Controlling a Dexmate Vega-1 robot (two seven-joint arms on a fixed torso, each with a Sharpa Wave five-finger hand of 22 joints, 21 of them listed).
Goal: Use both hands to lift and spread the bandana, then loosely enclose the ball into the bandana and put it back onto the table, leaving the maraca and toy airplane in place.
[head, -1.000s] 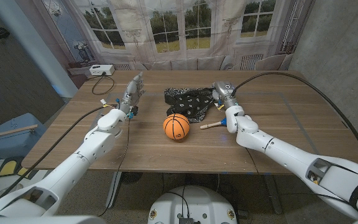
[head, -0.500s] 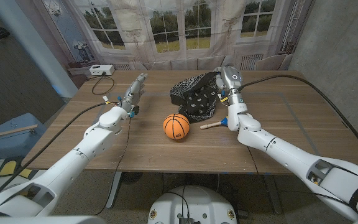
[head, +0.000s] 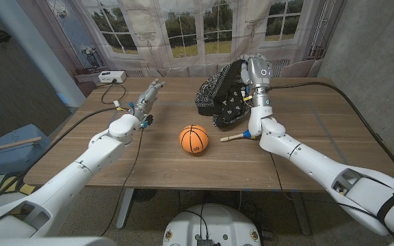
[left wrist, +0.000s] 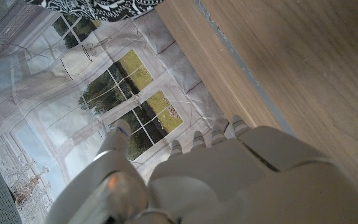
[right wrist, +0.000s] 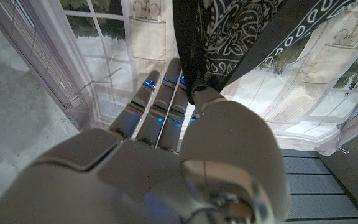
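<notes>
My right hand [head: 250,70] is raised above the far side of the counter [head: 320,130], fingers pointing up, and it pinches the bandana [head: 223,96] between thumb and fingers; the right wrist view shows the black patterned cloth caught there and draping past the thumb. The bandana hangs in a bunch beside my forearm, its lower folds near the counter; I cannot tell whether they touch the wood. My left hand [head: 148,97] reaches forward low over the counter's left part, fingers apart and holding nothing, well apart from the cloth. The ball [head: 193,139], orange with black lines, sits on the counter between my two arms, nearer to me than the bandana. The maraca's wooden handle [head: 235,137] lies just beside my right forearm, its head hidden behind the arm. A white box [head: 110,76] with a cable sits at the far left corner.
</notes>
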